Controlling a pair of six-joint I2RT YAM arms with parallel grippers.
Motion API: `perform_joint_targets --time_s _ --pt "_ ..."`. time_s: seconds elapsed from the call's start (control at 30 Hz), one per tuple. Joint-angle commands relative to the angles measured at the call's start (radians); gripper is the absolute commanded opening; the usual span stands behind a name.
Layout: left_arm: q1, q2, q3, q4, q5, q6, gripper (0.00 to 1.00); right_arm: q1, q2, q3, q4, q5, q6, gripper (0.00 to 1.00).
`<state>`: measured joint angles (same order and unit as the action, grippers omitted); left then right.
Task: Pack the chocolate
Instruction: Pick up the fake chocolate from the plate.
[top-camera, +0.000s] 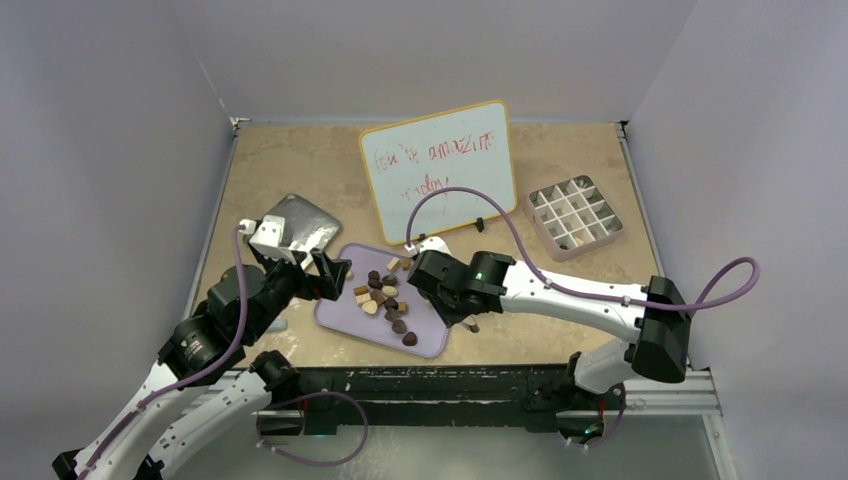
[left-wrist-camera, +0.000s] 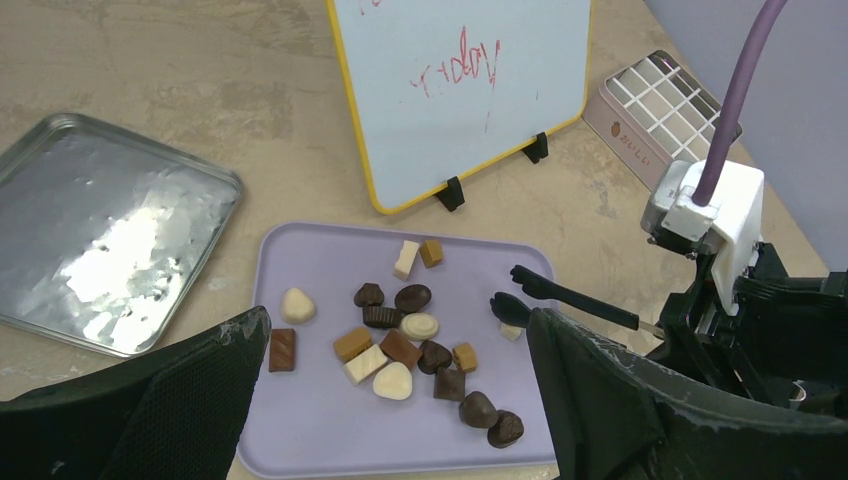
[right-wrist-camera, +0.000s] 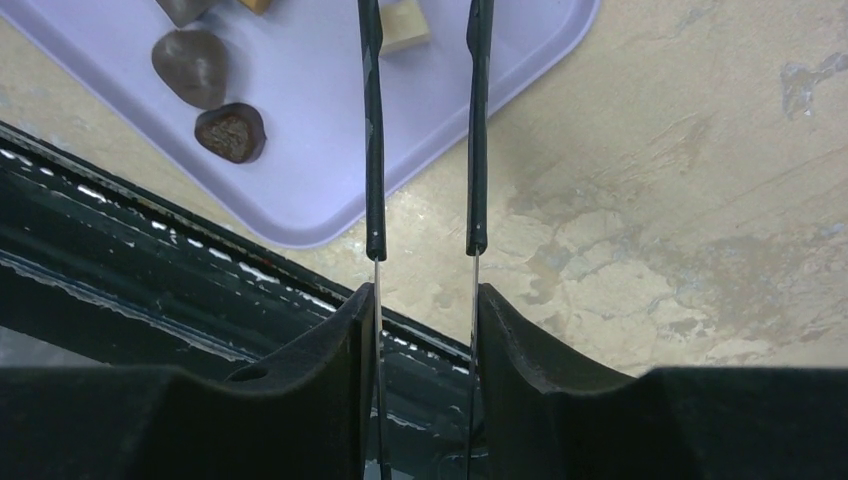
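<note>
The right tool, which ends in two thin black prongs, hangs over the right side of the lavender tray. Its prongs stand apart with nothing pinched, and a small cream piece lies just under their tips. The rest of the chocolate sits scattered mid-tray, well apart from the gridded box at the far right of the surface. The left tool hovers spread wide and empty at the tray's left edge. This looks like the picking step. Next, the prongs likely need to straddle that cream piece, close gently and carry it to a free cell.
</note>
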<state>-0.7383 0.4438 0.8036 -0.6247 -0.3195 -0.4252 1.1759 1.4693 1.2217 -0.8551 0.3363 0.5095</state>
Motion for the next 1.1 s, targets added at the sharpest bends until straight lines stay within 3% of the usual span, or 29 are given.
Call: perform_joint_targets --time_s 0.0,0.67,1.07 --pt "-0.003 0.006 -0.003 0.013 -0.007 0.017 1.00 -0.002 -0.019 -0.024 -0.019 -0.017 -0.030 0.41" --pt "-0.003 0.022 -0.002 0.016 -0.009 0.022 1.00 -0.001 0.024 -0.025 -0.010 -0.085 -0.078 0.39" --pt "-0.003 0.012 -0.002 0.010 -0.010 0.017 1.00 -0.002 0.050 0.022 -0.048 -0.062 -0.054 0.12"
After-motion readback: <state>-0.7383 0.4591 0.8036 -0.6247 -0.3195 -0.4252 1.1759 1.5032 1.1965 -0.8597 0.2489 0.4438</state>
